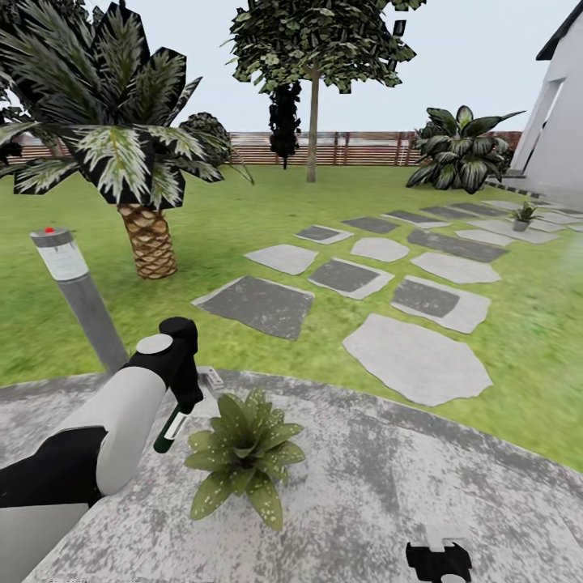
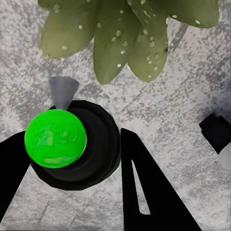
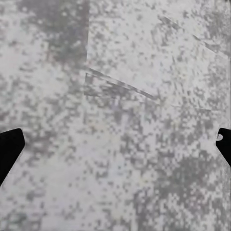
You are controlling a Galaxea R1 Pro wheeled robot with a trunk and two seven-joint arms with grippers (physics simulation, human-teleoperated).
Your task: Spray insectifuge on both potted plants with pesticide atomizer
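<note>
Pesticide atomizer clamped in left hand, just beside potted plant; right hand spread apart above gravel patio.

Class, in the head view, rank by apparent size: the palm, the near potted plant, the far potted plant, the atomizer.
1. palm
2. near potted plant
3. atomizer; partly hidden by the left gripper
4. far potted plant; distance shrinks it, so its rank against the atomizer is unsure

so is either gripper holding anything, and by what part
The left gripper holds the pesticide atomizer around its upper body, bottle hanging beside the potted plant. The right gripper is open and empty over the gravel patio.
</note>
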